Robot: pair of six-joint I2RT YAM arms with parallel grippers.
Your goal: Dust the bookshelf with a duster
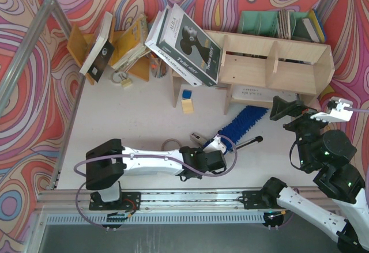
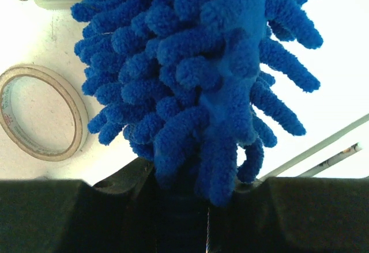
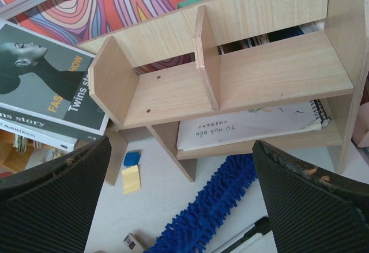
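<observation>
Surface: white table (image 1: 144,120), swirly pink-orange walls behind.
Bookshelf: we count one pale plywood bookshelf (image 1: 277,71), far right, two tiers; one notebook (image 3: 248,129) lies in the lower tier.
Duster: one blue duster (image 1: 243,121) in front of the shelf (resting or lifted, we can't tell). Its long axis runs near-left to far-right, tip just short of the lower tier.
Left gripper: left gripper (image 1: 215,145) pinches the duster's near end; fluff spills out from between its fingers.
Right gripper: right gripper (image 1: 283,108) is spread wide and empty, facing the shelf.
Nearer arm: left; we judge the sweep goes away and rightward.
Other counts: two arms, one tape roll (image 2: 37,112).
</observation>
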